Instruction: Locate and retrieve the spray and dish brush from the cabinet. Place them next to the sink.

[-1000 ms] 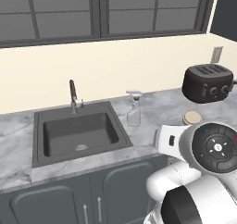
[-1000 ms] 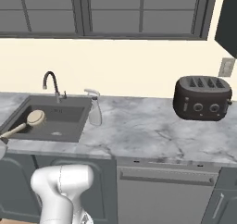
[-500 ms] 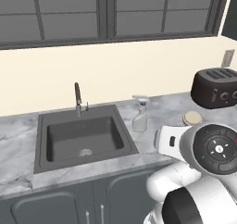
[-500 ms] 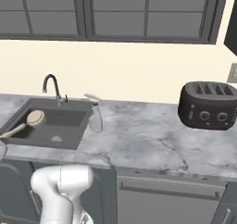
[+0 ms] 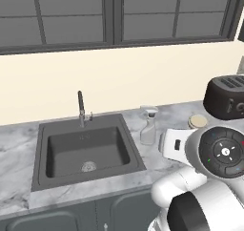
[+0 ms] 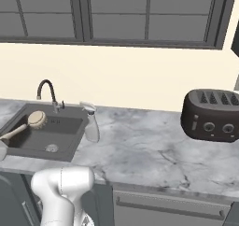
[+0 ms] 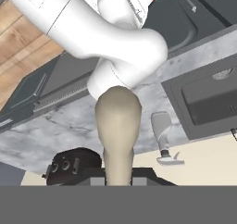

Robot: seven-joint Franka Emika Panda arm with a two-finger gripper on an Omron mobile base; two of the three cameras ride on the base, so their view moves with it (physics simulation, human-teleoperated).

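Base views (left, right) sharing sink [image 5: 88, 149]

Spray [image 5: 148, 128] just beside sink [image 5: 135, 151]

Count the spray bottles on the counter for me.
1. The spray stands upright on the marble just right of the sink, left of the toaster. None other shows; the arm hides part of the counter.

One spray [image 5: 148, 127], one dish brush [image 6: 29, 123], one sink [image 5: 86, 151], one toaster [image 6: 211, 116].
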